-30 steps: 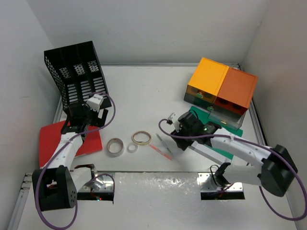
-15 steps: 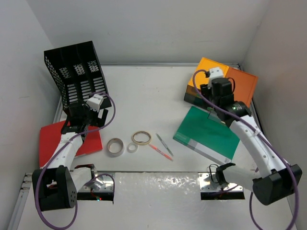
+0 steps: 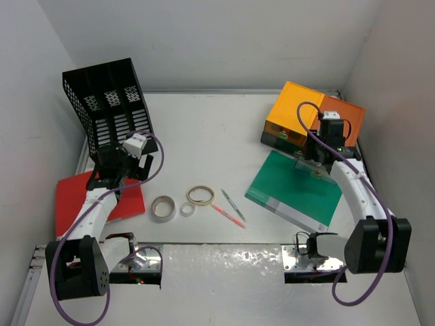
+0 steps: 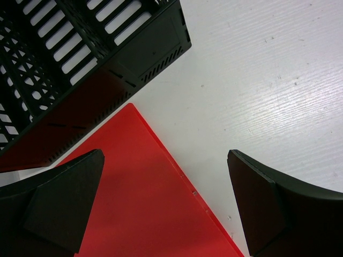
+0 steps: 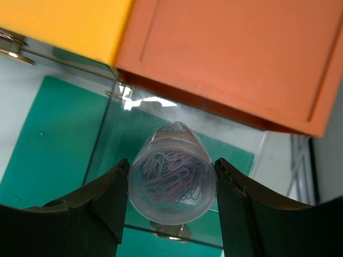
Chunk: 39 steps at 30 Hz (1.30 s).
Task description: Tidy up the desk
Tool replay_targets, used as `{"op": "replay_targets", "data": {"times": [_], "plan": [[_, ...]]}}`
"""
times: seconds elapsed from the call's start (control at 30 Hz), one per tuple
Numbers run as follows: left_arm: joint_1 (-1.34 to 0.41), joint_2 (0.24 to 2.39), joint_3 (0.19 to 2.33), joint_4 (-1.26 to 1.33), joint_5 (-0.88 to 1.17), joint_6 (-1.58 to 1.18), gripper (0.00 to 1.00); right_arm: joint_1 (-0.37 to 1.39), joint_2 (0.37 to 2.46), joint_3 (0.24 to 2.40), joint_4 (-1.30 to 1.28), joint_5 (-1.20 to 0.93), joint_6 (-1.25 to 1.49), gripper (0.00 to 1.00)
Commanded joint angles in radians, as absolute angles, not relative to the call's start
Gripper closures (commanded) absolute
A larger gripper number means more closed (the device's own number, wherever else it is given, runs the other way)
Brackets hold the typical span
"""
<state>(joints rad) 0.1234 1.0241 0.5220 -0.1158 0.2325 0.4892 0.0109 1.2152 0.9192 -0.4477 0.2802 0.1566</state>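
The white desk [image 3: 204,136] carries scattered items. My right gripper [image 5: 171,187] is shut on a clear round container of paper clips [image 5: 172,182], pressed between both fingers. It hangs over the open clear drawer [image 5: 110,134] of the yellow and orange drawer unit [image 3: 299,115], beside the green folder [image 3: 296,190]. My left gripper [image 4: 166,203] stands wide open with nothing between its fingers, just above the right edge of a red folder [image 4: 134,203]. The black mesh file rack [image 4: 80,48] is right beside it.
Two tape rolls [image 3: 163,208] [image 3: 200,195] and a small ring [image 3: 187,210] lie mid-desk, with two pens [image 3: 232,204] [image 3: 228,215] to their right. The file rack [image 3: 105,102] stands tilted at the back left. White walls close in the sides and the back.
My right arm has swung from the desk's middle, near the pens, back and right to the drawer unit, and now hangs over its open clear drawer. The left arm has not moved.
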Motion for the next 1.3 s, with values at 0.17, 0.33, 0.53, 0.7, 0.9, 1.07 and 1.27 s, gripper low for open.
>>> {"op": "replay_targets", "data": {"times": [0.17,0.33,0.53,0.7,0.9,1.07,1.27], "plan": [[0.12,0.994,0.518,-0.086,0.25,0.494,0.01,-0.092,1.307,0.89,-0.35,0.158,0.212,0.82],[0.12,0.983,0.515,-0.089,0.25,0.495,0.01,-0.097,1.335,0.899,-0.351,0.138,0.21,0.4],[0.12,0.988,0.515,-0.087,0.255,0.495,0.01,-0.097,1.31,0.931,-0.376,0.133,0.203,0.19],[0.12,0.997,0.517,-0.084,0.249,0.497,0.01,-0.097,1.229,0.979,-0.437,0.121,0.186,0.16],[0.12,0.997,0.515,-0.084,0.252,0.497,0.01,-0.095,1.088,0.964,-0.445,0.014,0.207,0.26],[0.12,0.991,0.514,-0.083,0.249,0.499,0.01,-0.087,0.962,0.815,-0.446,-0.153,0.247,0.91],[0.12,0.994,0.517,-0.084,0.256,0.494,0.01,-0.046,0.914,0.663,-0.492,-0.245,0.273,1.0]]}}
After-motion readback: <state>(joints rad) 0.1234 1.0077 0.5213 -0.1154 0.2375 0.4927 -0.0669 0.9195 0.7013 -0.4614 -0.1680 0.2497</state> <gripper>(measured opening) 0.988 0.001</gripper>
